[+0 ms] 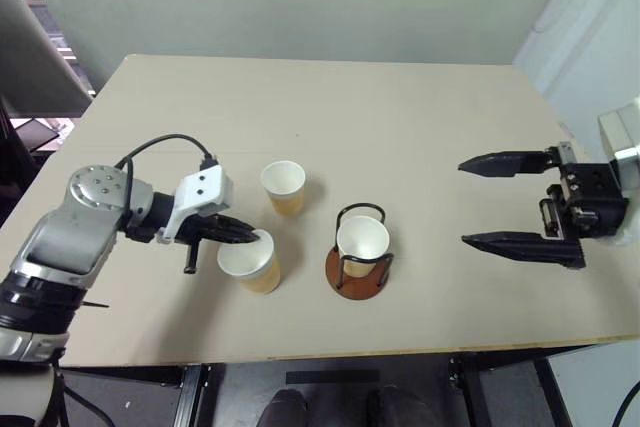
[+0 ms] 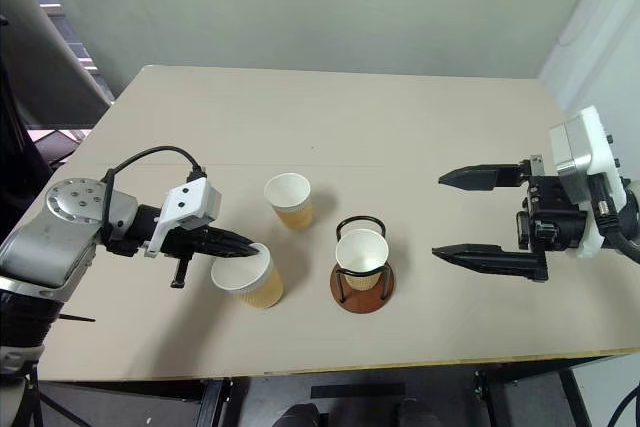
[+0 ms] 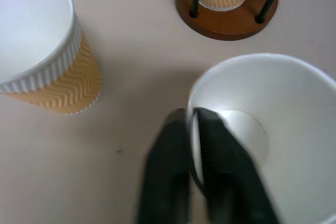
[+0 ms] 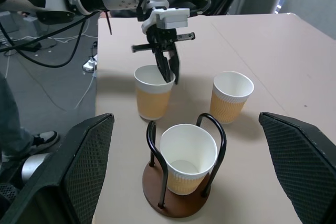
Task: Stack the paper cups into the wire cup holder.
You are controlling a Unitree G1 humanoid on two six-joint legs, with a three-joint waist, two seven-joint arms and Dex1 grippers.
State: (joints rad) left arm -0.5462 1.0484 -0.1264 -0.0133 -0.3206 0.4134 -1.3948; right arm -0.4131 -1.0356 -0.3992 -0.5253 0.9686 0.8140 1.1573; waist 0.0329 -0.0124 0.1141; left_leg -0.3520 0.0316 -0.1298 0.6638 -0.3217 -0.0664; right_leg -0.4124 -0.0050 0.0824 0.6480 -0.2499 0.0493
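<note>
The wire cup holder stands upright on the table, near the table's front edge. One paper cup sits inside it, upright, mouth open upward, with the black wire loops rising around its sides and the round reddish-brown base beneath it.

A second cup stands on the table to the left of the holder, well clear of its base. The left gripper is pressed together on this cup's rim: in the left wrist view one black finger lies inside the white wall and the other outside it, the rim pinched between them. The cup's bottom appears to rest on the table.

A third cup stands upright behind and left of the holder, farther from the front edge than the pinched cup, and touches neither the holder nor the other cups.

The right gripper hangs above the table well to the right of the holder, its two black fingers spread wide and pointing toward the holder. It holds nothing and touches nothing.
</note>
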